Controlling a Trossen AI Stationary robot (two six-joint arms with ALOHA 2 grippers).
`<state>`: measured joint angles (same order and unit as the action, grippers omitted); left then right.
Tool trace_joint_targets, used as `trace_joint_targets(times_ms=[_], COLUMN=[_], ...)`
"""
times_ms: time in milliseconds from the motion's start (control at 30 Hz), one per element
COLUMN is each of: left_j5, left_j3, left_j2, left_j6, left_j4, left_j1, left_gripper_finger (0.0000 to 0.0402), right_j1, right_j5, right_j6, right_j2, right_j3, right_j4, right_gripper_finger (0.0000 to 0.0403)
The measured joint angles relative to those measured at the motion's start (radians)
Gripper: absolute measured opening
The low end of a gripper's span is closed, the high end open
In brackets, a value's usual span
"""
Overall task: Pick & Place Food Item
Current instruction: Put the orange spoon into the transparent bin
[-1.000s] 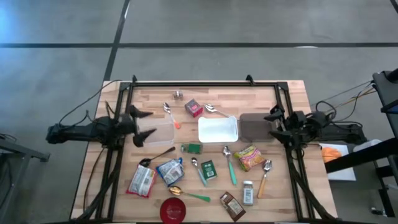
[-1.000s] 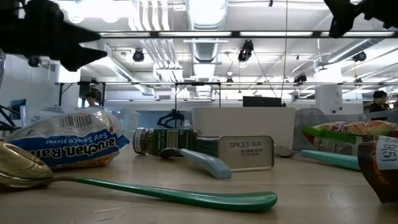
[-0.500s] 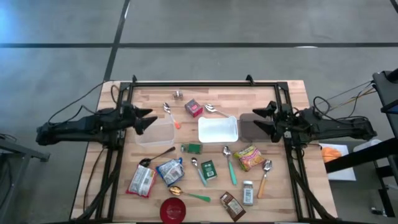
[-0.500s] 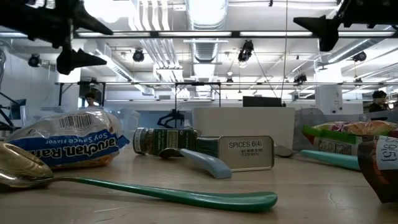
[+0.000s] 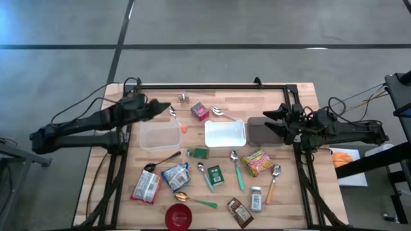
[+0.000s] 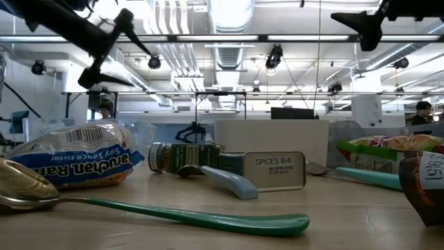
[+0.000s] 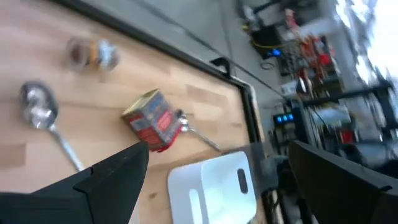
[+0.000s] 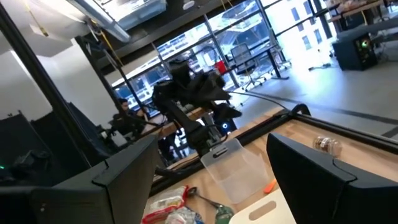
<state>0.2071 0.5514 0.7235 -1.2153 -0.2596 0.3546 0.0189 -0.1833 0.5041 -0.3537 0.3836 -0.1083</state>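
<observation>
Here the red food box [image 5: 200, 111] lies just beyond the left gripper [image 5: 164, 108], fingers spread, empty.

Wooden table [image 5: 302, 96] carries: white tray [image 5: 225, 133] at centre, clear tub [image 5: 160, 136] at 9 o'clock, red bowl [image 5: 179, 217] at 6 o'clock, red box [image 5: 200, 111] at 12 o'clock, yellow packet [image 5: 257, 162] at 4 o'clock, several scattered spoons.
</observation>
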Motion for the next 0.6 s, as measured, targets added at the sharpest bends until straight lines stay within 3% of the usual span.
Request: trace_joint_targets(times_ms=[200, 367, 600], left_j5=[-0.169, -0.353, -0.387], left_j3=[0.0, 0.0, 0.0], left_j2=[0.114, 0.187, 0.237], left_j6=[-0.242, -0.244, -0.24], left_j4=[-0.034, 0.027, 0.148], left_j1=[0.074, 0.143, 0.2], left_gripper_finger=[0.039, 0.039, 0.039], right_j1=[0.0, 0.0, 0.001], right_j5=[0.001, 0.001, 0.002], right_j6=[0.009, 0.009, 0.009], right_j2=[0.0, 0.0, 0.0], right_j3=[0.015, 0.016, 0.016], right_j4=[0.006, 0.008, 0.008], right_gripper_finger=[0.0301, 0.0301, 0.0301])
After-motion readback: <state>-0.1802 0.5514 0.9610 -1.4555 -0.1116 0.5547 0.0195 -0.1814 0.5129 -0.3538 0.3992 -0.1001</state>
